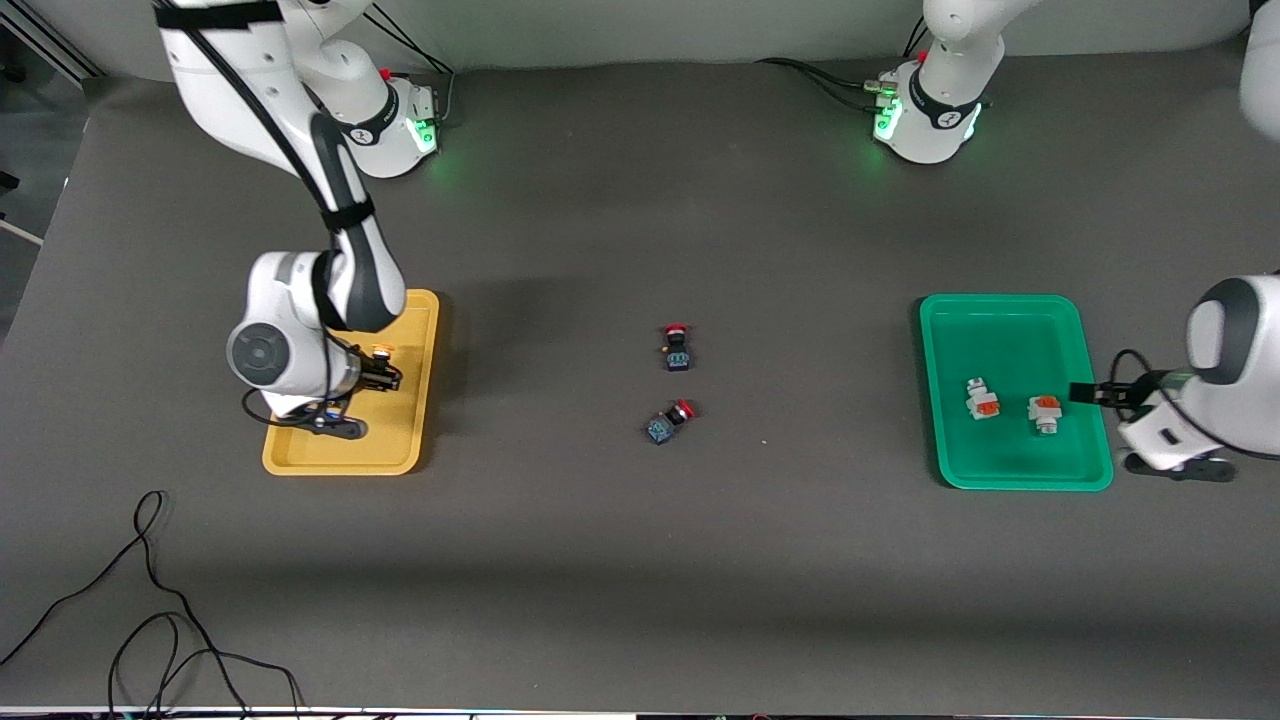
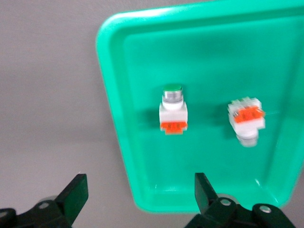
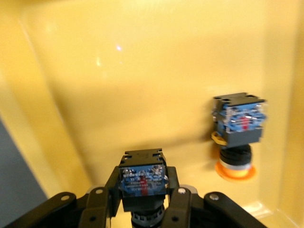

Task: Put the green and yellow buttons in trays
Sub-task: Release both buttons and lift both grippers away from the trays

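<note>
Black cable [image 1: 150, 600] nearest; yellow plastic tray [image 1: 420, 330]: right gripper [image 3: 142, 209] clamps black yellow-capped button [image 3: 141, 178] for deposit. Green tray [image 1: 1000, 320]: two white-grey buttons [image 1: 981, 398] delivered, left gripper [image 2: 137, 199] jaws wide.

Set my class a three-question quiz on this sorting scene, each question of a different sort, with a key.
1. True or false: the left gripper is open.
2. What does the right gripper hold over the yellow tray?
A. a red-capped switch
B. a black button
C. nothing
3. How many white buttons lie in the green tray?

Key:
1. True.
2. B: the black button.
3. Two: one white button, another white button.
</note>
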